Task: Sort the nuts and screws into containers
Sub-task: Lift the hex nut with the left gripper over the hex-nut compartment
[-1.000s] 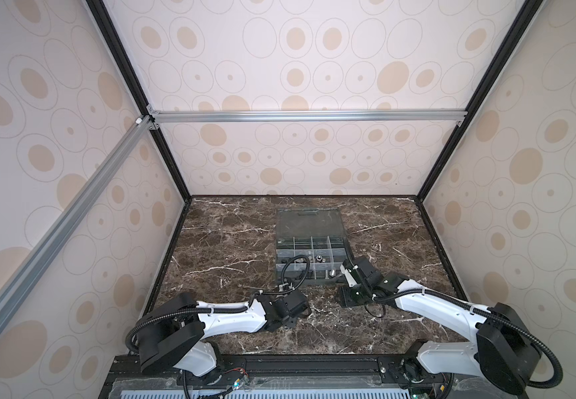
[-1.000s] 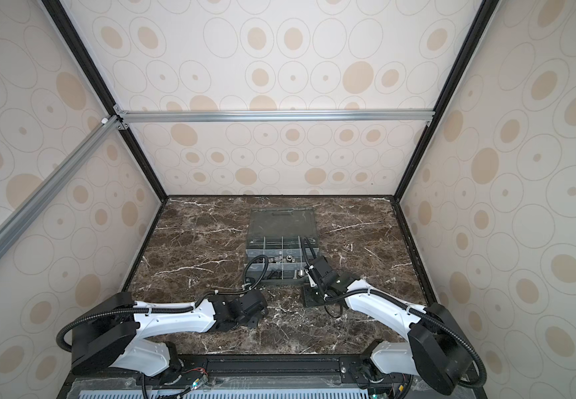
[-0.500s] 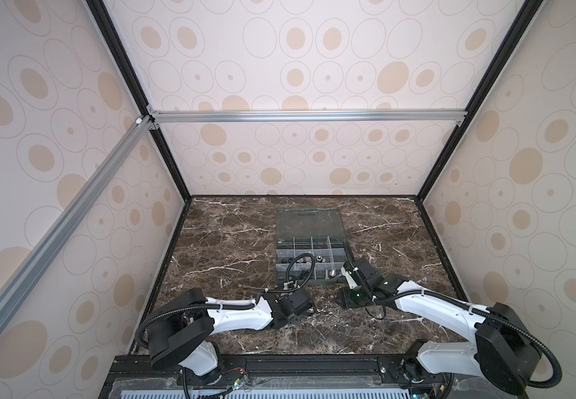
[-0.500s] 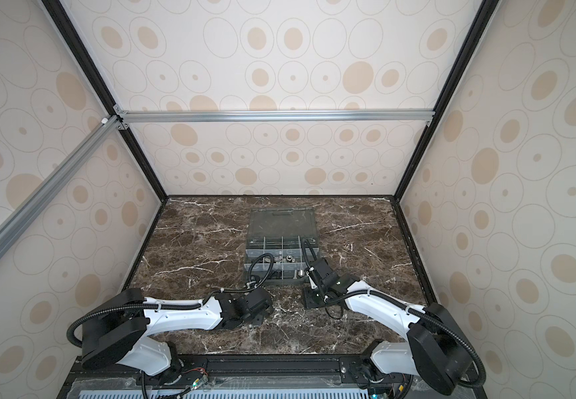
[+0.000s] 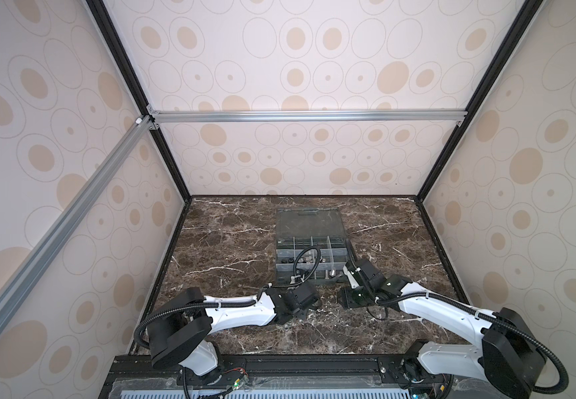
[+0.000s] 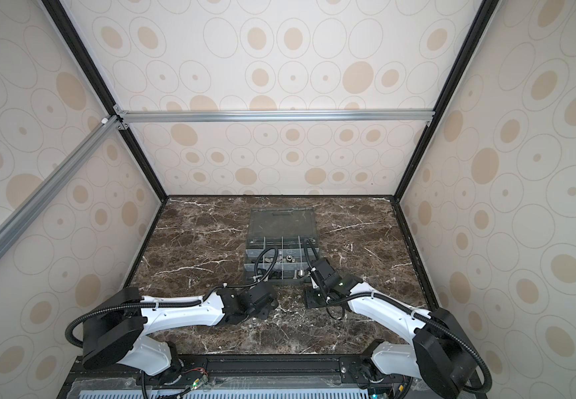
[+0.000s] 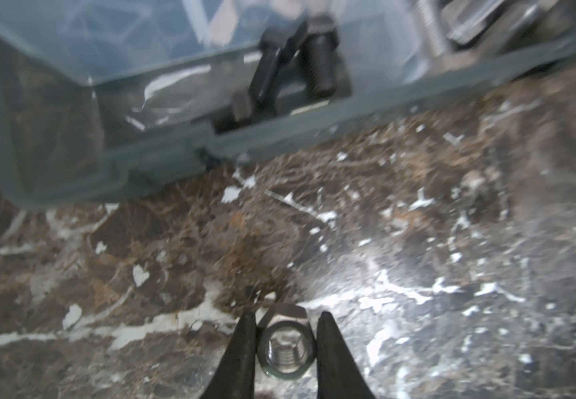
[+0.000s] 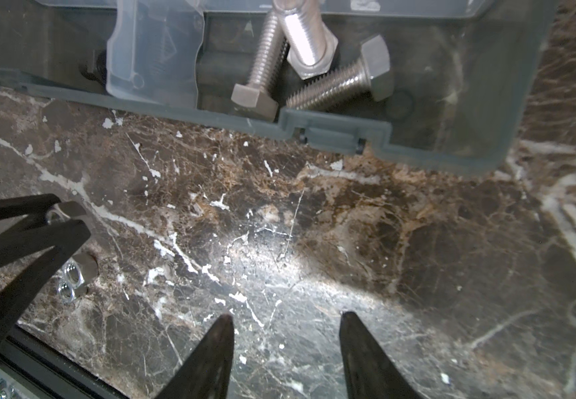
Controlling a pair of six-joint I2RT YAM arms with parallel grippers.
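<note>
My left gripper is shut on a silver nut, low over the marble in front of the organizer box. From the right wrist view its black fingers pinch that nut. Two more silver nuts lie touching on the marble beside them. My right gripper stands open over bare marble, nothing between its fingers. Three black screws lie in one front compartment. Three silver screws lie in the compartment at the box's front corner. In both top views the grippers sit just before the box.
The box's clear lid lies open flat toward the back wall. Patterned walls enclose the marble table on three sides. A black rail runs along the front edge.
My left gripper has closed on the nut and shifted slightly right toward the box. The right arm has shifted slightly right.
</note>
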